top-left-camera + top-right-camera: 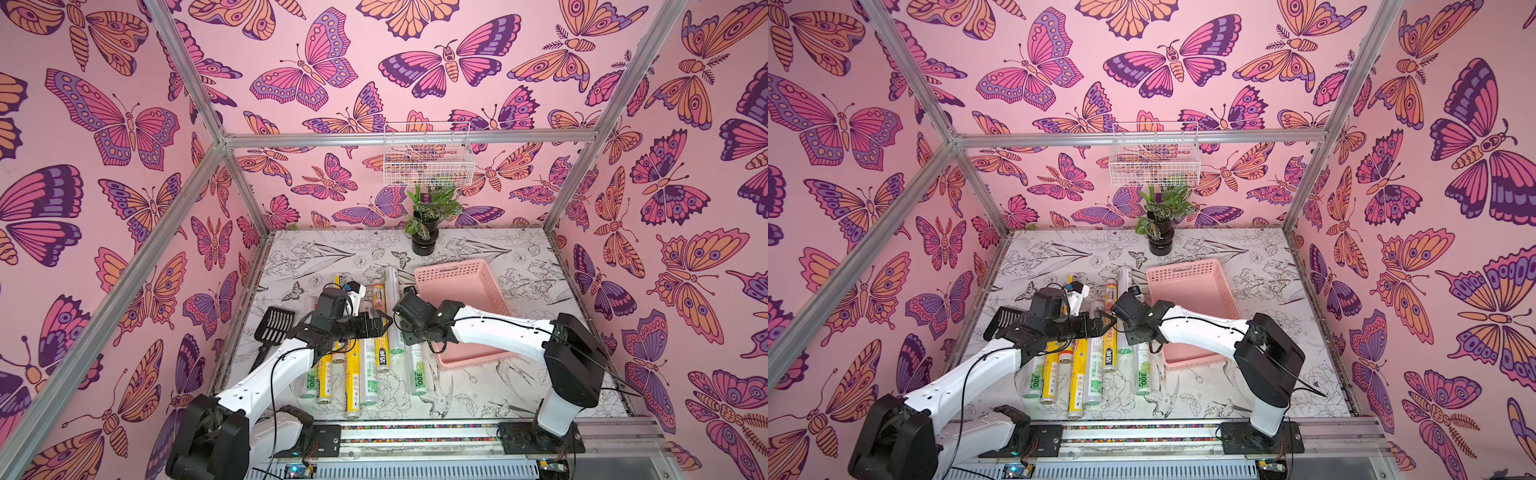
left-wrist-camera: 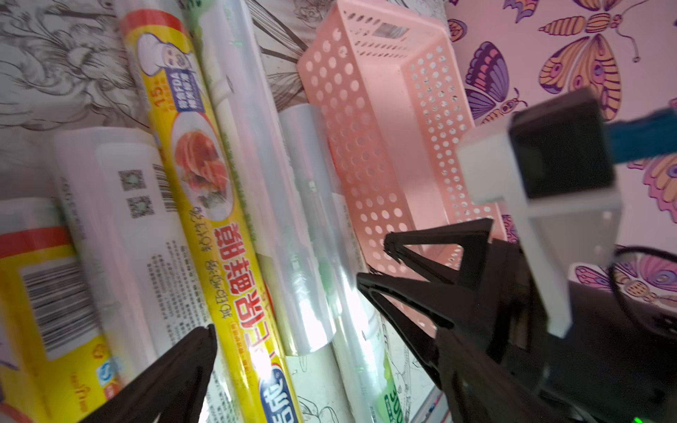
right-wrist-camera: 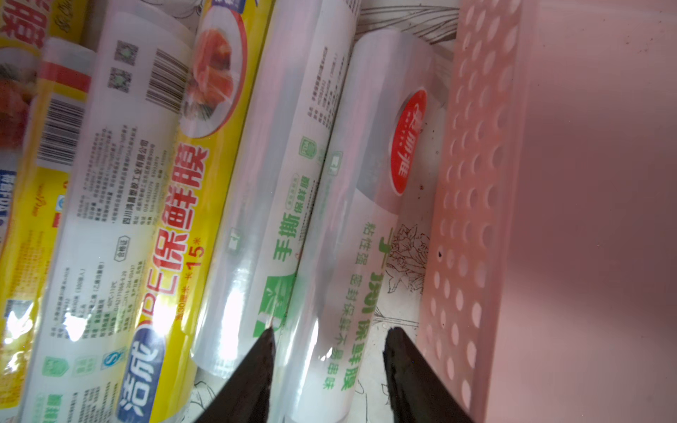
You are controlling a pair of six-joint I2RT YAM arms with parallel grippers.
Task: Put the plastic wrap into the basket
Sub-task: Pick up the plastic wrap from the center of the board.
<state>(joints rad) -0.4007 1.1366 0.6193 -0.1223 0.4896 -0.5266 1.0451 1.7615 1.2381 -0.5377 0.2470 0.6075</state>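
Several rolls of plastic wrap lie side by side on the table left of the pink basket (image 1: 453, 268): yellow ones (image 1: 353, 374) and silvery-white ones with green print (image 1: 417, 370). In the right wrist view my right gripper (image 3: 331, 331) straddles the silvery-white roll (image 3: 351, 227) nearest the basket wall (image 3: 476, 183). Neither fingertip (image 3: 269, 335) touches the roll. A strip of table shows between the roll and one fingertip. My left gripper (image 2: 285, 304) hangs wide open over the middle rolls, holding nothing, with a yellow roll (image 2: 205, 205) under it. The basket floor that shows is bare.
A black slotted scoop (image 1: 274, 324) lies left of the rolls, beside my left arm. A potted plant (image 1: 426, 237) stands at the back of the table. A white wire basket (image 1: 428, 162) hangs on the back wall. The two wrists are close together above the rolls.
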